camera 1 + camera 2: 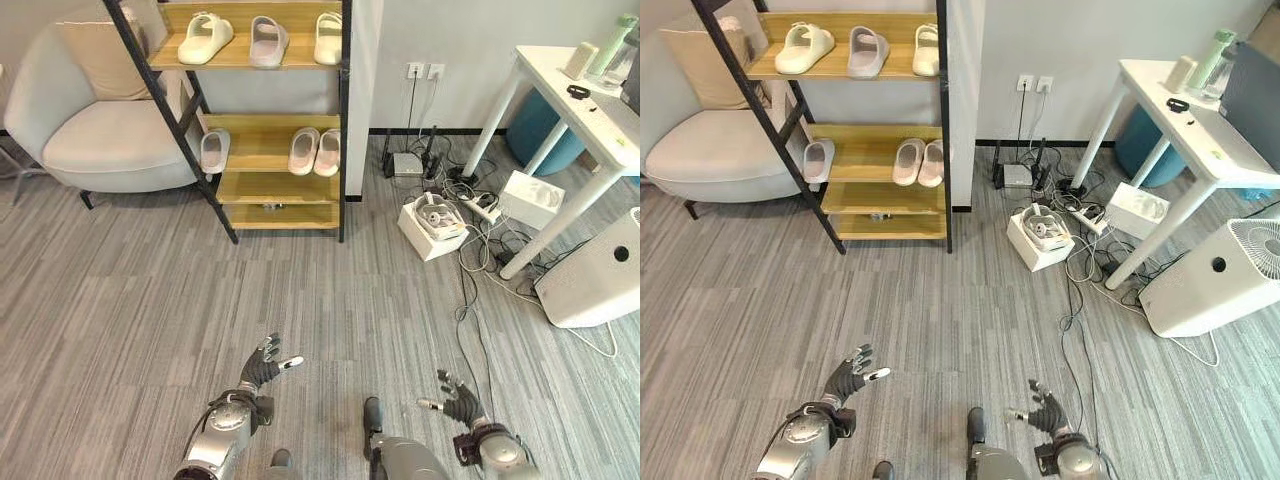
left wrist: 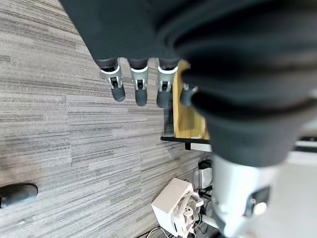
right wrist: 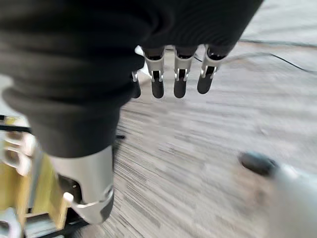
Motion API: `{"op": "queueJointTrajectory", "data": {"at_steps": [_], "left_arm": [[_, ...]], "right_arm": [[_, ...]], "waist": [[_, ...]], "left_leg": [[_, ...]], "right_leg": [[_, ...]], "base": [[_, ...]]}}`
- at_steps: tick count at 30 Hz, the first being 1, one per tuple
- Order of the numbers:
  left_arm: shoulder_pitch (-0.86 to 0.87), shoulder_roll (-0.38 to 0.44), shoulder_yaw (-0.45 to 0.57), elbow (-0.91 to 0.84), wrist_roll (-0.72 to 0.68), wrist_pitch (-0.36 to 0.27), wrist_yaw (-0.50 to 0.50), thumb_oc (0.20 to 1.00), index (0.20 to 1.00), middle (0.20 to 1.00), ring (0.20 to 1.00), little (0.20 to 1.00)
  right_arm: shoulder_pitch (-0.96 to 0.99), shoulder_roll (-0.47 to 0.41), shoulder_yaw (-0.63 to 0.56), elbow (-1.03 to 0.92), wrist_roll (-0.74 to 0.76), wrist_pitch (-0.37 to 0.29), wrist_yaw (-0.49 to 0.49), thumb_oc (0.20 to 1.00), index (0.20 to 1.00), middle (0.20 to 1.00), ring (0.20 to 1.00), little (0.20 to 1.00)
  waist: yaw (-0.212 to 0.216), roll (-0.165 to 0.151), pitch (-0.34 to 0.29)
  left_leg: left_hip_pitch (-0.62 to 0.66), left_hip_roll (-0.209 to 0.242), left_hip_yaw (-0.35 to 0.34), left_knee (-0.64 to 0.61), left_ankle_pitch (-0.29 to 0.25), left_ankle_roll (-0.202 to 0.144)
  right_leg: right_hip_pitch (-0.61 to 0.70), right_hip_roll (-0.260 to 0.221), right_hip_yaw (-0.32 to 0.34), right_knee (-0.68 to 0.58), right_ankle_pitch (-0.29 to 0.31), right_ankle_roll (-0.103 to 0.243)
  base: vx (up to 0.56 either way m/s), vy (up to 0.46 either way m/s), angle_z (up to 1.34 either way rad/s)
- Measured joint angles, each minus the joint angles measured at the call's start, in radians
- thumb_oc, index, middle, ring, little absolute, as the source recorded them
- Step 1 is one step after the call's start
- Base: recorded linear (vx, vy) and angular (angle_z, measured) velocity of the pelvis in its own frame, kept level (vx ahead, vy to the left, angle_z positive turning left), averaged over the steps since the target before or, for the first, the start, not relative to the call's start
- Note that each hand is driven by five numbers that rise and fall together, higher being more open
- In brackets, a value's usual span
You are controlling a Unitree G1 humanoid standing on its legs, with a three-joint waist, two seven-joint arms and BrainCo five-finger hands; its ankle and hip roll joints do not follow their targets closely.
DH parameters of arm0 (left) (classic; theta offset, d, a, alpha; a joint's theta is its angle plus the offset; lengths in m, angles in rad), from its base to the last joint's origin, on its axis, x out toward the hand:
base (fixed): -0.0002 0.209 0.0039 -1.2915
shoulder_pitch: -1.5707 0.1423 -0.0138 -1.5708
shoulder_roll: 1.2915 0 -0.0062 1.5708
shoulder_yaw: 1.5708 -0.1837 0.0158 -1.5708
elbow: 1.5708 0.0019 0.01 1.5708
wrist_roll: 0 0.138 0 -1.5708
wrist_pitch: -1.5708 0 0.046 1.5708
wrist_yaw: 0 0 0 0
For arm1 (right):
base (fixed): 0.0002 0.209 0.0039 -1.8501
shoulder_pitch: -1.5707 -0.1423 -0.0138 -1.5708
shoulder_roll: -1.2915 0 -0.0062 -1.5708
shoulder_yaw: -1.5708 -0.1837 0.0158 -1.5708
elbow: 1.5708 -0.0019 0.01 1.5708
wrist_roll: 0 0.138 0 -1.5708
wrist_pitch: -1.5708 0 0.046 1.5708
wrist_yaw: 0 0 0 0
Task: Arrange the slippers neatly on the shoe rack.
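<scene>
- Grey striped carpet-tile floor (image 1: 300, 290), pale wall behind.
- Shoe rack (image 1: 270, 125): black metal frame, wooden shelves, against the wall; landmark for every entry below.
- Top shelf of the rack: cream slipper (image 1: 205, 38) at the left end, lying at a slant; pale pink-grey slipper (image 1: 268, 40) just beside it toward the middle; white slipper (image 1: 328, 37) at the right end, partly behind the frame post.
- Middle shelf of the rack: single grey slipper (image 1: 214, 150) at the left end, hanging partly over the shelf edge by the slanted leg; pair of pinkish-white slippers (image 1: 314, 151) at the right end, side by side and touching.
- Lowest shelf of the rack: small dark item, too small to tell.
- Left of the rack: pale armchair (image 1: 95, 125) with beige cushion (image 1: 100, 55), touching or nearly touching the slanted leg.
- Right of the rack, along the wall: wall socket (image 1: 425, 71), tangle of cables and a power strip (image 1: 480, 208), open white box (image 1: 432, 222) on the floor.
- Farther right of the rack: white table (image 1: 585, 110), white appliance (image 1: 595, 275) on the floor by its legs.
- Left hand (image 1: 262, 368): well in front of the rack, high above the floor, fingers straight and spread, holding nothing.
- Right hand (image 1: 459, 402): well in front of the rack and to its right, fingers extended and relaxed, holding nothing.
</scene>
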Motion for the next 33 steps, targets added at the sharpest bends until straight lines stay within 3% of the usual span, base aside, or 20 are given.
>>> {"op": "queueJointTrajectory", "data": {"at_steps": [3,6,7,8,9,11,12,14,15,18,19,21,22,23,24,26,29,30,31,33], "left_arm": [[0.012,-0.001,0.001,-0.003,-0.002,-0.002,-0.001,1.000,1.000,1.000,1.000,1.000],[0.008,-0.002,0.001,-0.003,-0.003,-0.002,0.000,1.000,1.000,1.000,1.000,1.000],[0.008,-0.002,0.001,-0.002,-0.003,-0.002,0.002,1.000,1.000,1.000,1.000,1.000],[-0.001,-0.002,0.000,0.008,-0.003,-0.002,0.002,1.000,1.000,1.000,1.000,1.000],[-0.009,-0.002,0.000,0.016,-0.003,-0.001,0.003,1.000,1.000,1.000,1.000,1.000],[0.019,-0.003,0.001,0.039,-0.003,0.000,0.007,1.000,1.000,1.000,1.000,1.000],[0.019,-0.004,0.002,0.041,-0.003,0.000,0.008,1.000,1.000,1.000,1.000,1.000],[0.024,-0.023,0.001,0.041,-0.002,0.000,0.008,1.000,1.000,1.000,1.000,1.000],[0.019,-0.018,0.001,0.033,-0.002,-0.001,0.005,1.000,1.000,1.000,1.000,1.000],[-0.051,0.017,0.000,0.029,0.001,-0.001,0.003,1.000,1.000,1.000,1.000,1.000],[-0.073,0.028,-0.001,0.031,0.001,-0.001,0.003,1.000,1.000,1.000,1.000,1.000],[-0.063,0.040,0.005,0.024,0.001,-0.001,0.006,1.000,1.000,1.000,1.000,1.000],[-0.048,0.050,0.005,0.027,0.001,0.001,0.007,1.000,1.000,1.000,1.000,1.000],[-0.035,0.065,0.012,0.024,0.001,0.006,0.007,1.000,1.000,1.000,1.000,1.000],[-0.025,0.057,0.010,0.013,0.001,0.006,0.006,1.000,1.000,1.000,1.000,1.000],[-0.025,0.060,0.010,0.017,0.001,0.012,0.006,1.000,1.000,1.000,1.000,1.000],[-0.027,0.040,0.000,0.015,0.001,0.014,0.004,1.000,1.000,1.000,1.000,1.000],[-0.024,0.027,-0.001,0.007,0.001,0.015,0.000,1.000,1.000,1.000,1.000,1.000],[-0.021,0.012,0.000,-0.002,0.001,0.015,-0.006,1.000,1.000,1.000,1.000,1.000],[0.006,0.007,0.010,-0.005,0.000,0.014,-0.006,1.000,1.000,1.000,1.000,1.000]], "right_arm": [[-0.004,-0.020,-0.008,-0.015,0.000,0.000,-0.001,1.000,1.000,1.000,1.000,1.000],[0.001,-0.011,-0.014,-0.013,0.001,0.002,0.000,1.000,1.000,1.000,1.000,1.000],[-0.001,-0.006,-0.013,-0.011,0.001,0.002,-0.001,1.000,1.000,1.000,1.000,1.000],[-0.014,0.005,-0.012,0.021,0.001,0.001,-0.006,1.000,1.000,1.000,1.000,1.000],[-0.019,0.010,-0.012,0.031,0.001,0.001,-0.008,1.000,1.000,1.000,1.000,1.000],[-0.015,0.019,-0.012,0.047,0.000,0.001,-0.017,1.000,1.000,1.000,1.000,1.000],[-0.014,0.012,-0.012,0.047,-0.001,0.002,-0.016,1.000,1.000,1.000,1.000,1.000],[0.017,0.019,-0.010,0.033,-0.010,0.005,-0.014,1.000,1.000,1.000,1.000,1.000],[0.032,0.031,-0.010,0.015,-0.010,0.005,-0.013,1.000,1.000,1.000,1.000,1.000],[0.032,0.057,0.006,0.006,-0.010,0.004,-0.006,1.000,1.000,1.000,1.000,1.000],[0.026,0.062,0.008,0.007,-0.010,0.006,0.001,1.000,1.000,1.000,1.000,1.000],[0.011,0.068,0.003,-0.005,-0.010,0.008,0.003,1.000,1.000,1.000,1.000,1.000],[0.003,0.068,0.001,-0.031,-0.009,0.003,0.005,1.000,1.000,1.000,1.000,1.000],[-0.002,0.073,0.005,-0.045,-0.009,0.000,0.006,1.000,1.000,1.000,1.000,1.000],[0.011,0.068,0.003,-0.051,-0.008,0.002,0.007,1.000,1.000,1.000,1.000,1.000],[0.019,0.070,0.003,-0.047,-0.008,0.004,0.006,1.000,1.000,1.000,1.000,1.000],[0.034,0.069,-0.003,-0.002,-0.007,0.010,0.005,1.000,1.000,1.000,1.000,1.000],[0.042,0.065,-0.004,0.006,-0.005,0.013,0.004,1.000,1.000,1.000,1.000,1.000],[0.061,0.055,-0.006,0.014,-0.005,0.015,0.006,1.000,1.000,1.000,1.000,1.000],[0.020,0.025,-0.006,0.005,0.002,0.001,0.006,1.000,1.000,1.000,1.000,1.000]], "waist": [[0.008,-0.020,0.002],[0.027,-0.040,0.007],[0.031,-0.045,0.010],[0.037,-0.034,0.007],[0.045,-0.029,0.010],[0.064,0.005,-0.003],[0.057,0.032,-0.019],[0.046,0.021,-0.026],[0.046,0.015,-0.030],[0.034,-0.014,-0.034],[0.023,-0.017,-0.032],[0.036,-0.006,-0.020],[0.041,0.012,-0.010],[0.033,0.009,-0.008],[0.015,0.010,-0.001],[0.010,-0.010,0.005],[-0.027,-0.022,0.004],[-0.027,-0.015,0.000],[-0.030,-0.030,-0.017],[0.003,-0.011,-0.036]], "left_leg": [[-0.072,-0.023,0.017,0.086,-0.002,-0.005],[-0.104,-0.033,0.080,-0.145,0.025,-0.016],[-0.123,-0.028,0.088,-0.219,0.067,-0.027],[-0.182,0.004,0.149,-0.329,0.154,-0.044],[-0.216,0.016,0.166,-0.328,0.180,-0.045],[-0.207,0.024,0.244,-0.327,0.206,-0.036],[-0.166,0.010,0.240,-0.325,0.220,-0.013],[-0.071,-0.072,0.272,-0.325,0.252,0.074],[-0.052,-0.095,0.279,-0.320,0.231,0.109],[-0.037,-0.165,0.212,-0.309,0.182,0.177],[-0.023,-0.191,0.183,-0.309,0.174,0.187],[0.027,-0.201,0.182,-0.295,0.134,0.207],[0.060,-0.195,0.165,-0.297,0.087,0.190],[0.082,-0.203,0.177,-0.299,0.092,0.185],[0.105,-0.213,0.173,-0.296,0.012,0.125],[0.142,-0.230,0.169,-0.301,0.012,0.136],[0.208,-0.242,0.165,-0.300,-0.008,0.116],[0.228,-0.234,0.157,-0.294,-0.032,0.077],[0.275,-0.248,0.139,-0.248,-0.042,0.063],[0.153,-0.211,0.131,0.093,-0.091,0.035]], "right_leg": [[0.059,0.006,-0.006,-0.040,-0.020,-0.039],[0.114,0.007,-0.019,-0.101,-0.018,-0.036],[0.125,0.010,-0.031,-0.101,-0.011,-0.025],[0.143,0.033,-0.061,-0.107,-0.048,-0.055],[0.153,0.043,-0.070,-0.107,-0.058,-0.068],[0.241,0.056,-0.062,-0.106,-0.110,-0.050],[0.276,0.045,-0.048,-0.096,-0.116,-0.052],[0.297,-0.042,-0.016,0.014,-0.164,0.017],[0.261,-0.068,-0.018,0.121,-0.181,0.043],[-0.040,-0.159,0.007,0.705,-0.239,0.081],[-0.098,-0.181,0.007,0.770,-0.244,0.087],[-0.149,-0.168,0.009,0.715,-0.251,0.099],[-0.180,-0.152,0.003,0.681,-0.254,0.091],[-0.190,-0.146,0.001,0.597,-0.253,0.074],[-0.251,-0.104,-0.011,0.446,-0.230,0.053],[-0.268,-0.066,-0.024,0.249,-0.156,0.066],[-0.252,-0.027,-0.051,0.146,-0.052,0.017],[-0.225,0.004,-0.049,0.181,-0.046,-0.025],[-0.113,0.029,-0.027,0.114,0.042,-0.150],[0.034,0.063,0.017,-0.030,0.028,-0.201]], "base": [[0.21,0.026,0.15],[0.22,0.117,0.15],[0.24,0.161,0.39],[0.32,0.247,0.44],[0.35,0.300,0.27],[0.42,0.420,-0.31],[0.42,0.502,-0.46],[0.29,0.465,-0.41],[0.16,0.366,-0.20],[0.13,0.191,0.56],[0.30,0.134,1.04],[0.29,0.086,0.32],[0.28,-0.023,0.03],[0.49,-0.061,0.40],[0.40,-0.063,0.54],[0.28,-0.080,0.46],[0.33,-0.170,0.62],[0.26,-0.143,0.75],[0.32,-0.200,0.40],[0.26,-0.119,-0.11]]}}
